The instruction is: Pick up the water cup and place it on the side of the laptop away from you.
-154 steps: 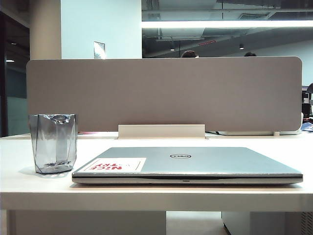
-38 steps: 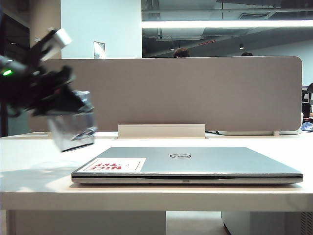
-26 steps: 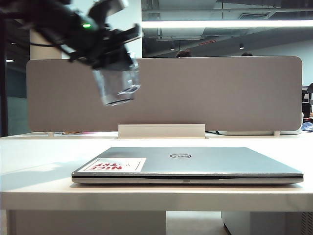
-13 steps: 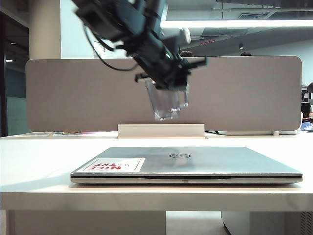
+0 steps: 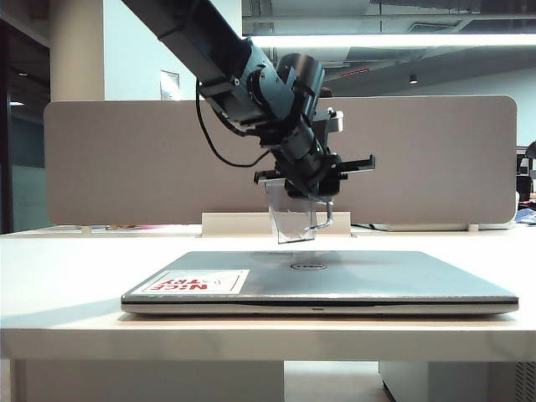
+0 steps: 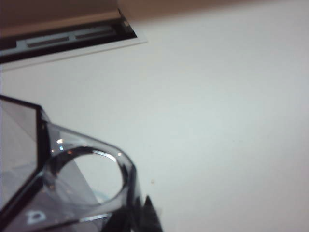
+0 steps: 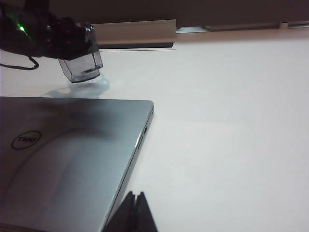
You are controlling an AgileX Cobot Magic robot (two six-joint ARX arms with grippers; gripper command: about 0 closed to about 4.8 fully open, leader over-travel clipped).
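Outside, the left gripper (image 5: 311, 186) is clamped on the cup (image 5: 295, 216), held above the table (image 5: 67, 276) behind the laptop (image 5: 352, 280). Its wrist camera shows the cup (image 6: 63, 183) close up. Meanwhile, the right gripper's (image 7: 136, 212) fingers sit together beside the laptop (image 7: 63, 159).

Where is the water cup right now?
In the exterior view the water cup hangs near the middle, held in the shut left gripper, off the table beyond the far edge of the laptop, in front of the grey divider panel.
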